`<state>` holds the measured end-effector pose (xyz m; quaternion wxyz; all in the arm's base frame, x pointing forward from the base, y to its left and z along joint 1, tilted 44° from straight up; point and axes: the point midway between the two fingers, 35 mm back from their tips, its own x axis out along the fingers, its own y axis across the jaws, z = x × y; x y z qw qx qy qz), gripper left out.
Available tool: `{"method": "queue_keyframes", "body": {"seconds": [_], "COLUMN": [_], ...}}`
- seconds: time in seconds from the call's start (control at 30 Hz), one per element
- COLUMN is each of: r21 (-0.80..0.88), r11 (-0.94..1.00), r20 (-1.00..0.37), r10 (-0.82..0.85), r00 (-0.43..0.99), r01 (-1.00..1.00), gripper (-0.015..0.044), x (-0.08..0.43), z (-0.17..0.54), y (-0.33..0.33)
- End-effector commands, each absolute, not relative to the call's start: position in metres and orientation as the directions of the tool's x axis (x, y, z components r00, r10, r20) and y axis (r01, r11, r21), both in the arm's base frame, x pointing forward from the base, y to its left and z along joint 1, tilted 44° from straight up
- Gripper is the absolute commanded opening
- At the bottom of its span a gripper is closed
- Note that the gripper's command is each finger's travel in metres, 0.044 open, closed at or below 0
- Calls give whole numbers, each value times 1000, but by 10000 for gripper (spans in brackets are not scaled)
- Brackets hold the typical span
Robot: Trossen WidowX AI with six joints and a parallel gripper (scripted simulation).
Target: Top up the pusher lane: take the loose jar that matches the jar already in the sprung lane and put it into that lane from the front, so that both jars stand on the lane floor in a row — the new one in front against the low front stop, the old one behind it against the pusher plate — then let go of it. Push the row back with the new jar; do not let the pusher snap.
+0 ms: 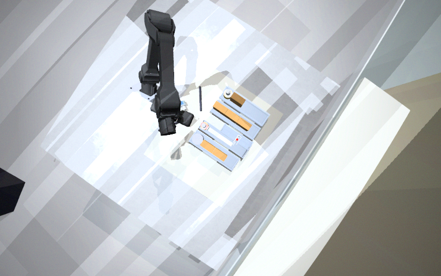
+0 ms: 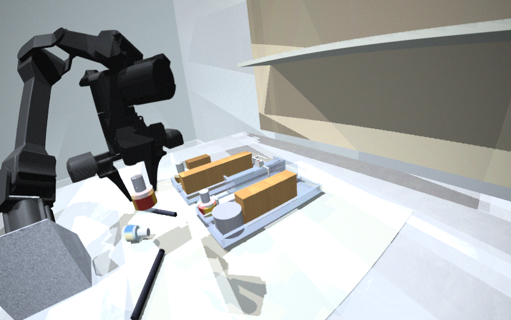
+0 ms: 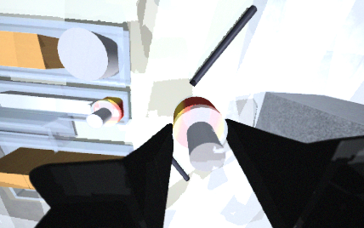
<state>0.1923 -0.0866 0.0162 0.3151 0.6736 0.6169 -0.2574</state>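
Observation:
My gripper [image 2: 143, 194] [image 3: 197, 126] is shut on the loose red-and-yellow jar [image 2: 144, 201] [image 3: 196, 102], a finger on each side below its grey knob. The jar hangs above the table, leaning slightly in the exterior view, in front of the lanes and off to their side. A matching red-and-yellow jar [image 1: 204, 125] [image 2: 206, 206] [image 3: 115, 107] stands at the front end of the sprung lane [image 1: 242, 152]. A blue-and-cream jar [image 2: 131, 233] lies on its side on the table. The arm hides the held jar in the top view.
A grey cylinder [image 1: 197, 139] [image 2: 227, 219] [image 3: 82, 53] and wooden blocks [image 1: 213, 150] [image 2: 267, 194] fill the neighbouring lane. More blocks [image 1: 232, 115] [image 2: 216, 173] stand on the other side. One dark rod [image 2: 148, 282] [image 3: 223, 47] lies before the lanes, another [image 1: 200, 98] [image 2: 164, 212] [image 3: 180, 169] beyond the jar.

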Motion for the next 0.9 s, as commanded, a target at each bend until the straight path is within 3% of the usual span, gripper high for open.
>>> {"method": "queue_keyframes", "body": {"seconds": [0.0,0.4,0.87], "r21": [214,519,685], "r11": [78,455,708], "r20": [-736,-737,-727], "r10": [669,667,677], "r00": [108,110,112], "r01": [974,724,172], "gripper": [0,0,0], "x": [203,238,276], "z": [14,9,6], "y": [-84,-70,-44]}}
